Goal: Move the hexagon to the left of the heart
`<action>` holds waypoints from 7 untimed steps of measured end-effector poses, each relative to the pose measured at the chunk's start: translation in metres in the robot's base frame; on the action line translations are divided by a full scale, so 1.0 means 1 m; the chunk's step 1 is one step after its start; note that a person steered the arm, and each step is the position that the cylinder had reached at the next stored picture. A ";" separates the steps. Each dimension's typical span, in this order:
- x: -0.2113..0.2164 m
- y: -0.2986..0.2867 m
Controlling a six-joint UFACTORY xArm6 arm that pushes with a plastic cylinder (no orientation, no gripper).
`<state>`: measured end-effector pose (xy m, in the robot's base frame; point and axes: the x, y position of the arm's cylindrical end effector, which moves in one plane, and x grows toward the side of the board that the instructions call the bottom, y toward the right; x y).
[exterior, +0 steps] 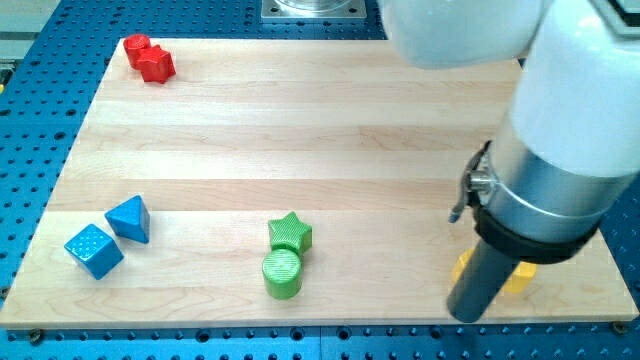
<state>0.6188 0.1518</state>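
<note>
My arm fills the view's right side. The dark rod comes down at the lower right, and my tip [467, 316] is near the board's bottom edge. Yellow block parts show on both sides of the rod, at its left [462, 266] and at its right [519, 279]. The rod hides most of them, so I cannot tell their shape or whether they are one block or two. Two red blocks touch each other at the board's top left, one [137, 46] above the other [158, 66]; their shapes are unclear. I cannot make out a hexagon or a heart with certainty.
A blue triangle [130, 218] and a blue cube [94, 250] sit at the lower left. A green star [290, 233] touches a green cylinder [283, 273] at the bottom centre. The wooden board [320, 130] lies on a blue perforated table.
</note>
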 end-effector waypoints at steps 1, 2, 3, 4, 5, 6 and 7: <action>0.000 0.016; 0.000 0.002; -0.001 -0.017; 0.000 -0.062; 0.000 -0.067; 0.000 -0.084; -0.001 -0.150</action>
